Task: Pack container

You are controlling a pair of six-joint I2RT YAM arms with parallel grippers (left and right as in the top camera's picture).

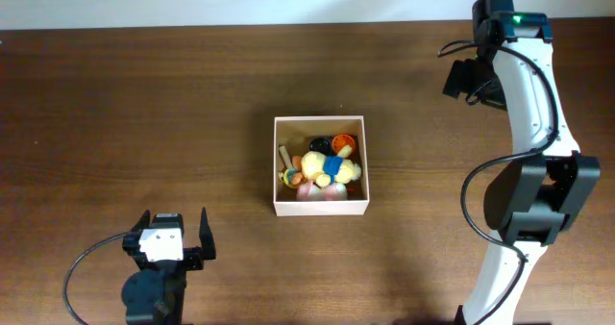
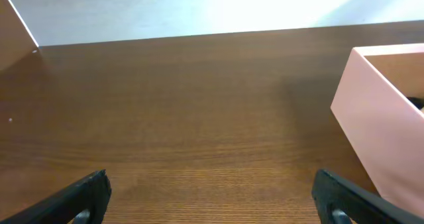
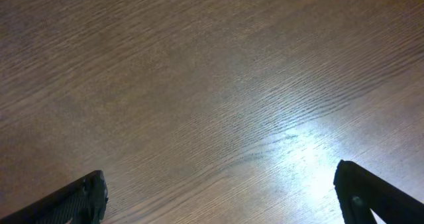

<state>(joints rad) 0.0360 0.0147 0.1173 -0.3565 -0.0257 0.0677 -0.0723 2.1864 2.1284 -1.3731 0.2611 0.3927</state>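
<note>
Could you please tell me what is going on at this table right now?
Two robot arms are packing a cardboard box that sits mid-table. Small toys, a yellow plush one among them, already lie inside it. Neither arm is handling anything: the left gripper is open and empty, apart from the box, and the right gripper is open over bare wood. The overhead view shows no toys outside the box.
</note>
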